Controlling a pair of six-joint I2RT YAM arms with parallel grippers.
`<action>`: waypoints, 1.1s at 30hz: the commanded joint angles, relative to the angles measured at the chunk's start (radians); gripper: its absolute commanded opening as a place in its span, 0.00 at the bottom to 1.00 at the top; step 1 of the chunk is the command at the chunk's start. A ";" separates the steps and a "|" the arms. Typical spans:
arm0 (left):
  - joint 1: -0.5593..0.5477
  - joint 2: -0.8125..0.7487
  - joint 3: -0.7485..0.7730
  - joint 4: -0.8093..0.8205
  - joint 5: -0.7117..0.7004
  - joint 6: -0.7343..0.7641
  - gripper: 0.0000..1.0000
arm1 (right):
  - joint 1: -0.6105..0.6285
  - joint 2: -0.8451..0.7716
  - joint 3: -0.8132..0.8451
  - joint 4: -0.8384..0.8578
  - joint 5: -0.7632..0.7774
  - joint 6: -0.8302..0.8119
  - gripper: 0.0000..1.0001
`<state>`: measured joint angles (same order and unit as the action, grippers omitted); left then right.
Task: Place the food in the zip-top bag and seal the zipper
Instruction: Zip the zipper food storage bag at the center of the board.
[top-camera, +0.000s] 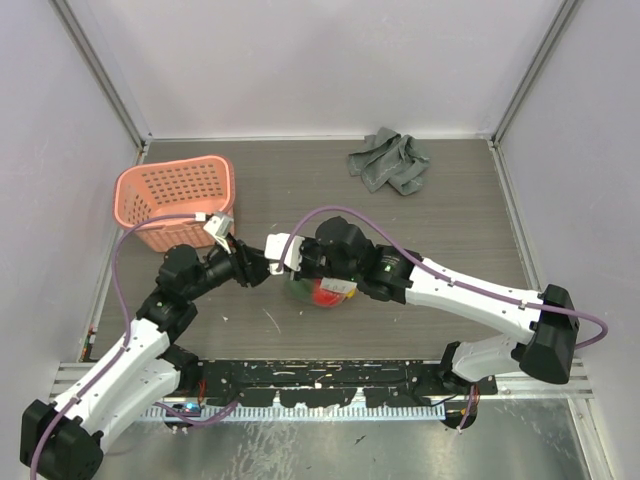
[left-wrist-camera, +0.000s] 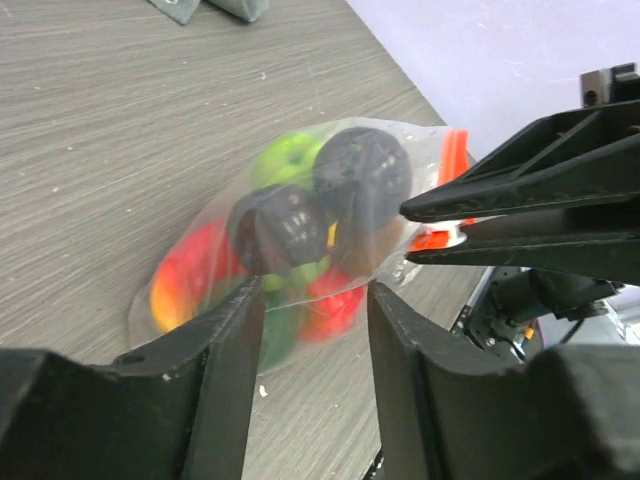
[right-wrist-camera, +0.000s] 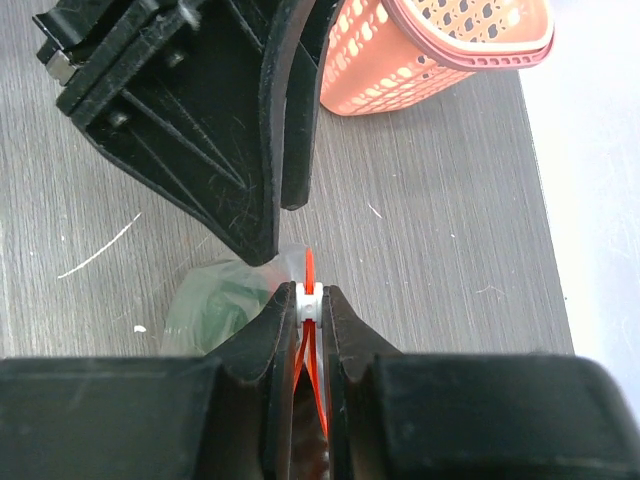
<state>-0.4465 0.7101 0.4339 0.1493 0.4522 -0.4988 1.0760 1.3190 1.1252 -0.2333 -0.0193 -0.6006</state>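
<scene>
The zip-top bag (left-wrist-camera: 230, 215) hangs from my right gripper with the food (left-wrist-camera: 285, 160) inside: green, red, orange-yellow and dark purple-brown pieces. It shows under my right gripper in the top view (top-camera: 322, 293). My right gripper (right-wrist-camera: 311, 300) is shut on the white slider tab (right-wrist-camera: 311, 303) of the red-orange zipper (right-wrist-camera: 309, 268); behind the slider the two zipper strips stand apart. In the left wrist view the right gripper (left-wrist-camera: 410, 232) pinches the zipper (left-wrist-camera: 453, 155) at the bag's right end. My left gripper (left-wrist-camera: 312, 295) is open, its fingers astride the bag's near edge.
A pink perforated basket (top-camera: 175, 200) stands at the back left, also in the right wrist view (right-wrist-camera: 440, 50). A crumpled grey cloth (top-camera: 390, 162) lies at the back right. The two grippers (top-camera: 282, 262) are almost touching.
</scene>
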 joint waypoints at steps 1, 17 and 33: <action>0.005 -0.002 -0.022 0.156 0.092 0.020 0.51 | -0.004 -0.023 0.042 0.000 0.002 -0.001 0.01; -0.020 0.140 -0.093 0.506 0.191 0.102 0.61 | -0.005 -0.061 0.083 -0.083 -0.045 -0.054 0.01; -0.089 0.252 -0.010 0.525 0.245 0.211 0.49 | -0.005 -0.046 0.096 -0.099 -0.098 -0.055 0.00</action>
<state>-0.5304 0.9482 0.3687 0.5930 0.6674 -0.3283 1.0760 1.2945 1.1633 -0.3607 -0.0875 -0.6521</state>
